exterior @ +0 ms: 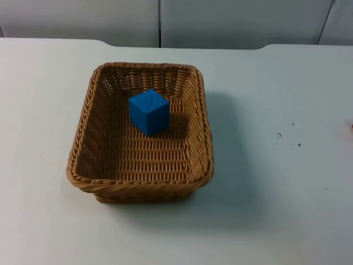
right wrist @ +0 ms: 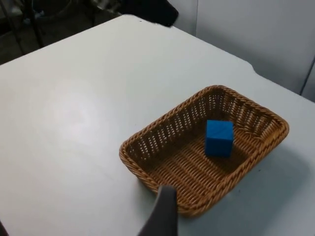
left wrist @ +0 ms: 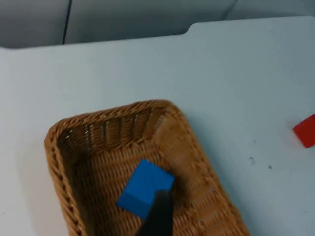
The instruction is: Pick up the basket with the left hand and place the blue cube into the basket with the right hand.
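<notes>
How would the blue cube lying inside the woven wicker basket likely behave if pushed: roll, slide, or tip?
The solid-looking blue cube has flat faces, so it probably won't roll. The ribbed floor of the woven wicker basket may snag it, so it might tip rather than slide. It looks rigid.

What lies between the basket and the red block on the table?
Bare white table, with a few small dark specks. The left wrist view shows this stretch between the basket and the red block.

White table [exterior: 287,210]; grey partition wall [exterior: 231,22] behind; red block [left wrist: 306,131] on table.
</notes>
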{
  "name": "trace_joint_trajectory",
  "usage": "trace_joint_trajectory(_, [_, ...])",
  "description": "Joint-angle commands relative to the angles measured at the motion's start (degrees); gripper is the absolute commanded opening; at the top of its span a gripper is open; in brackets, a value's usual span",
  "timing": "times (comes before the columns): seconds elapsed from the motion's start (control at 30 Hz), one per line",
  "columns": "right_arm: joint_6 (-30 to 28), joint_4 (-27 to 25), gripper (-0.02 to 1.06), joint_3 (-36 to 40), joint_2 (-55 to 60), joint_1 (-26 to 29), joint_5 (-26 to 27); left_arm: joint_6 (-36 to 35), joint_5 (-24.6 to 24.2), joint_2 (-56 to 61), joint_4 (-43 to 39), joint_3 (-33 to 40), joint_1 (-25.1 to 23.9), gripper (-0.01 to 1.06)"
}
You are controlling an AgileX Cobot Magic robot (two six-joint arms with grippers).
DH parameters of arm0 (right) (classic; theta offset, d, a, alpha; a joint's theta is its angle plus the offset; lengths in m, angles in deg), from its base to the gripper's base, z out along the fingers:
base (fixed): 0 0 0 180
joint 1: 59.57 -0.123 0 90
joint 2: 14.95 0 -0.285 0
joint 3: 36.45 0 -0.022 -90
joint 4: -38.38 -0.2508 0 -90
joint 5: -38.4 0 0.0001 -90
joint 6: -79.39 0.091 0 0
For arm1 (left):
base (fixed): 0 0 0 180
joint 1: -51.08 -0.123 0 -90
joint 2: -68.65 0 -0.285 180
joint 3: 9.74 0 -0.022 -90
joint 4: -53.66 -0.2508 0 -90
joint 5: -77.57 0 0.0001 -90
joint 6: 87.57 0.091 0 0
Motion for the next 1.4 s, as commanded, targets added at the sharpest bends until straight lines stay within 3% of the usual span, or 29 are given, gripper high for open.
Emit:
trace_joint_trajectory(0.0, [-1.14, 1.47, 0.77, 0.5, -0.19, -0.17, 0.68, -1.03, -3.78, 3.75, -1.32, -0.18, 0.27, 0.79])
trace_joint_trajectory(0.17, [-1.31, 2.83, 0.77, 5.09, -0.35, -0.17, 5.51, -1.03, -12.1, 15.29, -3.71, 1.77, 0.27, 0.79])
trace_joint_trajectory(0.33, [-0.82, 2.41, 0.77, 9.67, -1.22, -0.17, 8.2, -1.03, -11.29, 28.84, -5.16, 11.03, 0.27, 0.79])
trace_joint_trajectory(0.53, [-0.6, 1.77, 0.77, 10.43, -2.39, -0.17, 7.19, -1.03, -9.99, 42.87, -8.09, 19.99, 0.27, 0.79])
trace_joint_trajectory(0.73, [-0.88, 1.01, 0.77, 12.39, -6.01, -0.17, 5.78, -16.35, -10.42, 59.73, -23.49, 26.61, 0.27, 0.79])
trace_joint_trajectory(0.83, [-0.88, 0.78, 0.77, 14.14, -10.2, -0.17, 2.97, -30.51, -13.86, 69.65, -38.45, 27.14, 0.27, 0.79])
trace_joint_trajectory(0.97, [-0.07, 0.78, 0.77, 15.07, -14.48, -0.17, 0.2, -37.18, -18.21, 76.18, -44.37, 27.14, 0.27, 0.79])
trace_joint_trajectory(1.13, [2.16, 0.94, 0.77, 16.33, -21.44, -0.17, -4.73, -40.4, -25.21, 77.81, -48.55, 26.92, 0.27, 0.79])
trace_joint_trajectory(1.37, [3.47, 0.94, 0.77, 16.33, -28.56, -0.17, -10.55, -41.36, -30.32, 77.81, -51.2, 27.14, 0.27, 0.79])
